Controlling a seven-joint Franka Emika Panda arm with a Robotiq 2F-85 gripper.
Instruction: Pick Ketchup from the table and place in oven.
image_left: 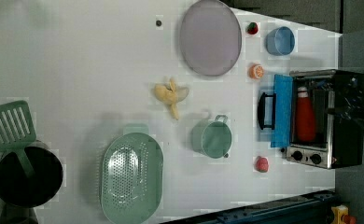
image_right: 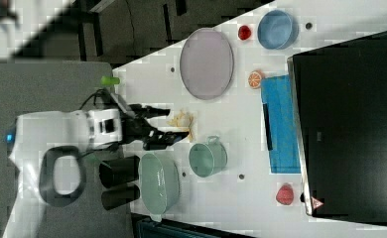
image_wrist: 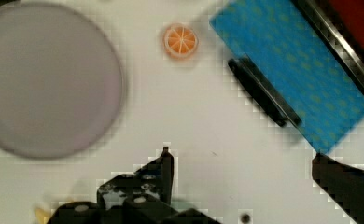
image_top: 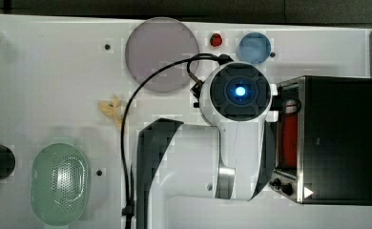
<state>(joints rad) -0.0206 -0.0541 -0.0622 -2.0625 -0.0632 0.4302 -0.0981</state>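
Gripper (image_right: 167, 125) stands wide, nothing between the fingers, hanging clear above the table (image_right: 231, 119) near the banana peel (image_right: 182, 120) and the green mug (image_right: 207, 158), as the right view shows it. Wrist view agrees: both fingers (image_wrist: 167, 168) spread, bare white tabletop between them, orange slice (image_wrist: 181, 41) and the blue inner face of the dropped oven door (image_wrist: 287, 60) further out. Ketchup (image_left: 305, 116) is no longer on the table; it lies inside the oven (image_left: 329, 116), on the rack just behind the open door, cap toward the left view's top, long axis running along the oven's width. From the gripper the bottle lies past the door, toward the right view's right, well apart. Top view shows red behind the oven's front frame, partly masked by the arm, so how squarely it sits on the rack is probably fine but not certain. Judgement: the placing looks done; any coming move is a retreat away from the door, not a reach.
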